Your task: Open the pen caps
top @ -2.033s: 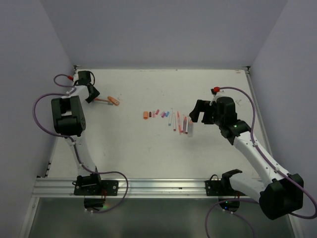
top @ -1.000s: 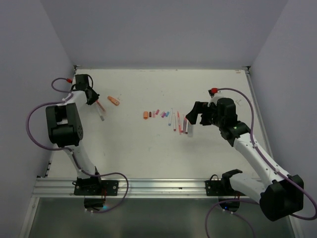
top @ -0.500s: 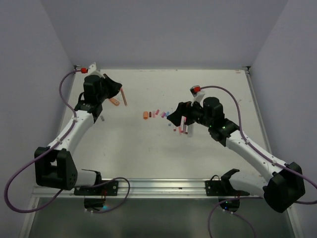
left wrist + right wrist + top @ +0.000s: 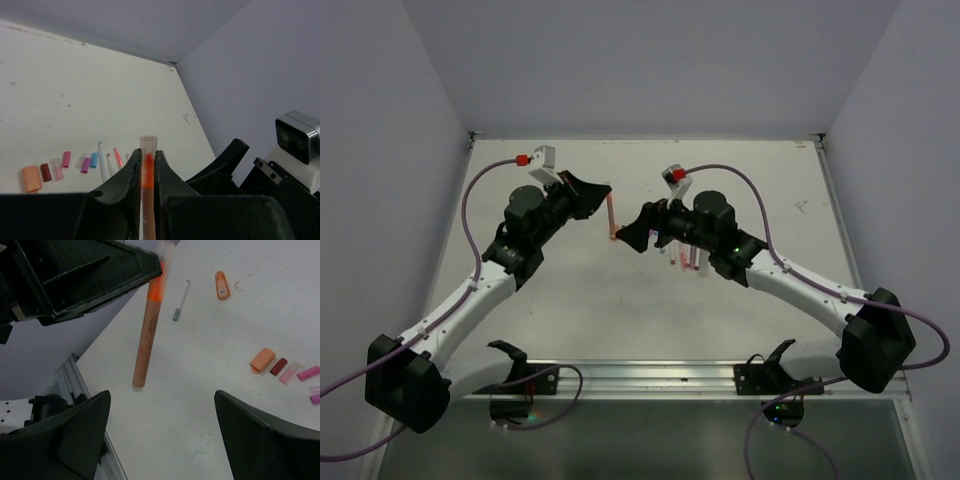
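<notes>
My left gripper (image 4: 601,192) is shut on an orange-barrelled pen (image 4: 610,213) with a clear cap, held in the air near the table's middle. In the left wrist view the pen (image 4: 148,172) stands upright between the fingers of the gripper (image 4: 147,154), cap end (image 4: 148,141) sticking out. My right gripper (image 4: 636,226) is wide open and empty, facing the pen from the right. In the right wrist view the pen (image 4: 147,337) hangs ahead of and above the open gripper (image 4: 161,395), apart from it.
Loose caps lie in a row: orange (image 4: 31,178), dark red (image 4: 46,172), pink (image 4: 66,159), purple (image 4: 85,164), blue (image 4: 94,160). Thin pens (image 4: 686,256) lie right of them. Another orange cap (image 4: 222,285) and a white pen (image 4: 181,300) lie at the far left.
Both arms swung in toward the table's middle. The left gripper carried the orange pen from the far left to face the right gripper, which moved left over the cap row.
</notes>
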Motion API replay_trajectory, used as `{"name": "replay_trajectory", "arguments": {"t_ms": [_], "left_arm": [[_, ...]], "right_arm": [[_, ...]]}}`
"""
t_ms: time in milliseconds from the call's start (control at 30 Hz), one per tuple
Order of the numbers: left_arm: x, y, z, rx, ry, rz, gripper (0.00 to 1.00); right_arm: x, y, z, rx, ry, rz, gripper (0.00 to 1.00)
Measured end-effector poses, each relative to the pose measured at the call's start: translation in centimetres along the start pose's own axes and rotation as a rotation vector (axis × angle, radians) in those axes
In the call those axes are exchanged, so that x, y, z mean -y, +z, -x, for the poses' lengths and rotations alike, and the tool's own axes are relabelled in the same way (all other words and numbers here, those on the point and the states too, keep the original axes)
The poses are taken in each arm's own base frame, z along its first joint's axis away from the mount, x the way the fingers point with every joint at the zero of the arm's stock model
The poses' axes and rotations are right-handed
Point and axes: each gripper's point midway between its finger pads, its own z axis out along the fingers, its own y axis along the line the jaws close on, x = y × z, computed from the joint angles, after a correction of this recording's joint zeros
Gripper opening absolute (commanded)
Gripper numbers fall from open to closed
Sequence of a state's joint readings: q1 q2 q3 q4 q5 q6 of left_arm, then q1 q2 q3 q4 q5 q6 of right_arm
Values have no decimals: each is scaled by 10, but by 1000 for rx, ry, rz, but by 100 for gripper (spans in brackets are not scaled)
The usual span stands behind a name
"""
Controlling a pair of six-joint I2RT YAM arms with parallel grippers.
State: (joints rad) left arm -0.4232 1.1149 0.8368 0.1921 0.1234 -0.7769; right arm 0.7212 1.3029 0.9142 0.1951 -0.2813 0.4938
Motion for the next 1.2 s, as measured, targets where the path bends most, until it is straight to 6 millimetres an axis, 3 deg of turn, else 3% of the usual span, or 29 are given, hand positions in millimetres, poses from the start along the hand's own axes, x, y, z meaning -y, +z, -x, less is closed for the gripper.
{"name": "replay_trajectory", "arguments": {"t_ms": [267,400,433,500,533,600,633,800,900,1000,1200], "left_arm": [[25,-5,-16,3,-6,-81,0],[35,-7,-18,9,-4,-113,0],[36,-8,-19,11,-3,-119,0],[37,-9,-19,14,-3,-123,0],[37,-9,-19,17,-3,-122,0],[38,-10,-18,25,-3,-126,0],[38,-10,-17,29,-2,-125,7],[40,-9,-20,9,5,-137,38],[45,-5,-23,-27,30,-152,49],[51,-2,-25,-67,54,-170,55],[60,-3,-30,-125,88,-207,56]], "right_arm": [[-21,22,5,16,-19,62,68],[-23,29,3,14,-21,71,46],[-22,30,2,11,-21,69,36],[-21,31,1,9,-20,69,25],[-21,31,1,8,-19,69,13],[-19,31,1,12,-17,53,3],[-18,31,2,10,-15,57,0],[-16,29,-1,-2,-35,48,0],[-13,28,-7,-26,-62,39,0],[-11,23,-12,-50,-92,29,0],[-10,14,-15,-79,-146,23,0]]}}
